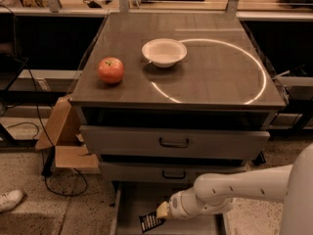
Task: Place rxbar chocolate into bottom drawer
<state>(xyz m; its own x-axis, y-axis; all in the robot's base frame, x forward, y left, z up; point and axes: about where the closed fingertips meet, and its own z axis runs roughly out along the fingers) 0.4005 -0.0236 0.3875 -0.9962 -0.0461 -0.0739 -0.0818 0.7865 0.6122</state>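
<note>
The rxbar chocolate (149,222), a small black wrapper with white lettering, hangs from my gripper (161,212) over the open bottom drawer (132,199). The gripper is shut on the bar's upper end, low at the frame's bottom centre. The white arm comes in from the right. The drawer is pulled out under the two upper grey drawers; its grey interior shows left of the bar, and its front part is cut off by the frame edge.
A red apple (111,70) and a white bowl (164,52) sit on the cabinet top. The middle drawer (173,174) and top drawer (174,142) are closed. A cardboard box (68,136) and cables lie on the floor at left, with a white shoe (10,199).
</note>
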